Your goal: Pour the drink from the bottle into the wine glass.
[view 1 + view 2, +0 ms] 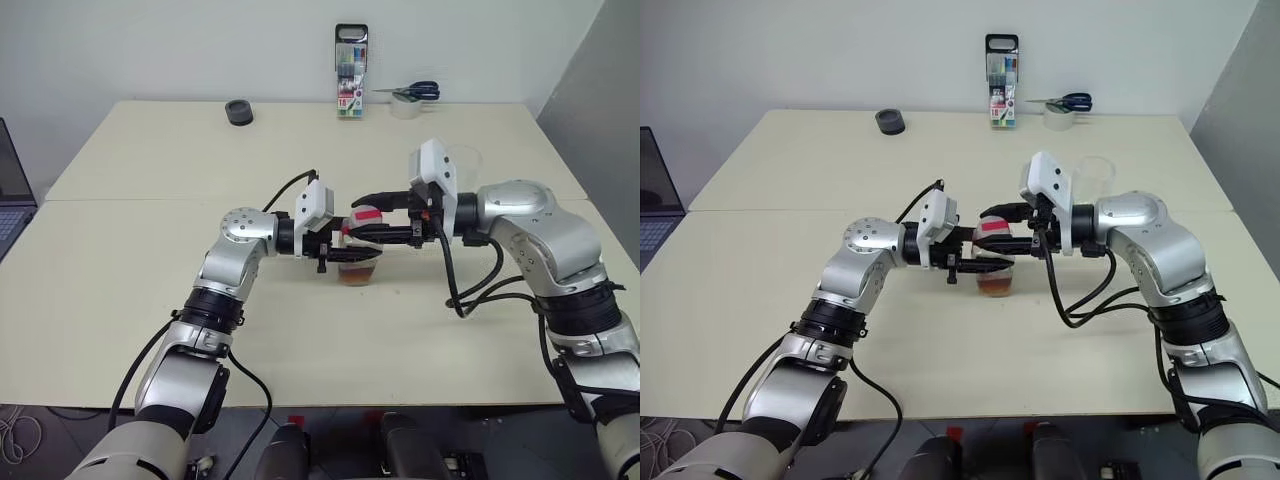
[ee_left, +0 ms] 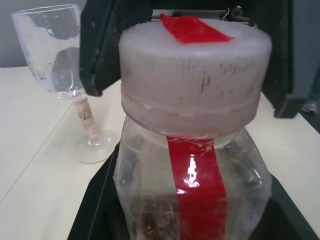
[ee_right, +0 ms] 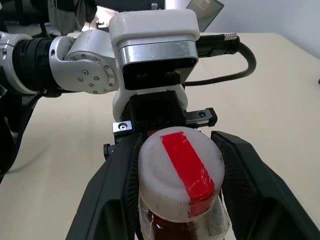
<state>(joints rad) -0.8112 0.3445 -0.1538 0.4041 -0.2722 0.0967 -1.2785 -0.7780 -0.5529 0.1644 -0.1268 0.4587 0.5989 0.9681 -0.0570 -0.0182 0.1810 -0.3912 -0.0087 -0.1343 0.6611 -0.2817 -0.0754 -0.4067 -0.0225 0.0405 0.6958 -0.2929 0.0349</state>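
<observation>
The bottle (image 1: 358,262) is a small clear plastic one with a red label strip and a white cap (image 3: 180,175) crossed by red tape. It hangs just above the table's middle, and the reddish-brown drink (image 1: 996,283) fills its lower part. My left gripper (image 1: 345,254) comes in from the left and is shut on the bottle's body. My right gripper (image 3: 172,145) reaches from the right, its black fingers (image 3: 117,190) opening at both sides of the cap. The wine glass (image 2: 52,55) stands upright and empty on the table behind my right wrist.
At the back edge stand a case of coloured pens (image 1: 351,60), a tape roll with blue-handled scissors (image 1: 410,98) and a small black round object (image 1: 239,112). A laptop (image 1: 10,205) sits at the far left. A seam (image 1: 150,199) runs across the two joined tables.
</observation>
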